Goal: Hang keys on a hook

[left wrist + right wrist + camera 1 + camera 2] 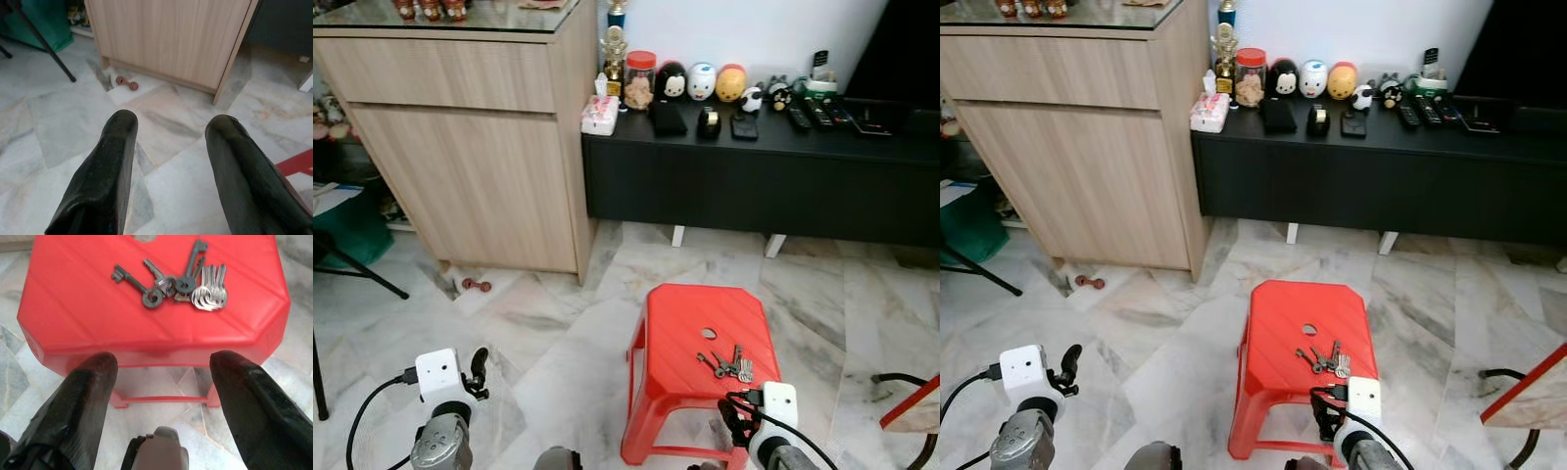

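Nearest, the right claw (161,367) hangs just short of the red stool (680,328), fingers spread wide and holding nothing. The left claw (171,127) is off to the left over the marble floor (548,343), fingers likewise apart and empty — idle, by the look of it.

On the stool's top lies the one bunch of keys (176,284), flat, near the edge closest to the robot and a little to the right. I count three dark, older keys fanned out and a tight cluster of silvery ones, perhaps four; the ring joining them is hard to make out.

The step in hand looks like the reach for the pick-up: nothing is gripped yet. The next move calls for the right claw to go forward and down over the bunch and close on it where the keys meet — thin metal lying flat on plastic may slip.

Beyond stand a wooden cabinet (470,147) and a black bench (754,186) carrying ornaments and remotes. No hook can be made out.
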Motion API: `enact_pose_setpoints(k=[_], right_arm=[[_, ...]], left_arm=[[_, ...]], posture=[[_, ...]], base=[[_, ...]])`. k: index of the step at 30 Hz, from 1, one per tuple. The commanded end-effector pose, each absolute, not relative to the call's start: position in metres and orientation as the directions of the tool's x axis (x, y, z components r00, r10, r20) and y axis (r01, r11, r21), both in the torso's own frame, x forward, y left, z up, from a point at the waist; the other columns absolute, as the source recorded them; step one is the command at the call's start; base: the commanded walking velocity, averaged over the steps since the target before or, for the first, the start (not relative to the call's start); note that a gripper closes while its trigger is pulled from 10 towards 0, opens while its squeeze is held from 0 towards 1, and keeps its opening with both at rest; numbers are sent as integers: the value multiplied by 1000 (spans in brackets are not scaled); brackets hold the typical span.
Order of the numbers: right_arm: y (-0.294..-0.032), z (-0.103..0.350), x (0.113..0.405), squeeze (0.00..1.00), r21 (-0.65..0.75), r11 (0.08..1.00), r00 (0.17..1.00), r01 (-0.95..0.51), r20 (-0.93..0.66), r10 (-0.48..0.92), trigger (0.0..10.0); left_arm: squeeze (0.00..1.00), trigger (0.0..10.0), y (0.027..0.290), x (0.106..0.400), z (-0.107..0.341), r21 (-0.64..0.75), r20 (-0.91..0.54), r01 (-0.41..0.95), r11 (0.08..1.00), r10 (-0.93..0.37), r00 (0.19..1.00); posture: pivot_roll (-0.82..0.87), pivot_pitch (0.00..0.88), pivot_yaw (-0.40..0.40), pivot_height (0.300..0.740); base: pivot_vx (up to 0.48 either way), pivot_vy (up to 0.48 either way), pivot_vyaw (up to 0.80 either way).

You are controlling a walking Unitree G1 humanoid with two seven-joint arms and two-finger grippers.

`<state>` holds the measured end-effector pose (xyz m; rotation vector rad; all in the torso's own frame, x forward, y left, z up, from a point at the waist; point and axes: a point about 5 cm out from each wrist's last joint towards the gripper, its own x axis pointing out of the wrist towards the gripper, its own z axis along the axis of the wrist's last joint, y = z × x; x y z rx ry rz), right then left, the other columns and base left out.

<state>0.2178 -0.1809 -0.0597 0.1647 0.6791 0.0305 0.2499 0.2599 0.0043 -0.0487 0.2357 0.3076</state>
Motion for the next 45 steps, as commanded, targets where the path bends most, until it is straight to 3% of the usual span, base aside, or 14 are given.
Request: enact_pose_setpoints(k=[1, 23, 31, 38, 40, 45], right_arm=[[-180, -57, 222, 0, 149, 989, 790, 10, -607, 83, 10000], [-189, -60, 216, 0, 154, 986, 774, 62, -631, 50, 10000], [-185, -58, 219, 0, 168, 984, 788, 57, -613, 59, 10000], [-180, -58, 222, 0, 310, 943, 784, 124, -613, 98, 10000], [-175, -58, 226, 0, 420, 883, 780, 212, -616, 106, 10000], [-169, -53, 237, 0, 457, 863, 776, 215, -617, 133, 10000]], left_arm=[[0, 10000, 261, 248, 2, -7, -248, -305, 952, 293, 923], [0, 10000, 263, 248, 0, 0, -261, -299, 954, 288, 921], [0, 10000, 264, 247, -1, 10, -267, -304, 953, 295, 917], [0, 10000, 263, 247, -1, 11, -268, -300, 954, 291, 918], [0, 10000, 263, 247, -2, 11, -269, -296, 955, 288, 919], [0, 10000, 262, 247, -2, 13, -269, -295, 955, 288, 919]], posture=[[111, 39, -60, 655], [113, 35, -58, 655], [113, 37, -58, 655], [110, 43, -55, 655], [110, 43, -55, 655], [111, 46, -55, 655]], base=[[0, 0, 581], [241, 0, 82], [0, 0, 0], [0, 0, 0], [0, 0, 0], [0, 0, 0]])
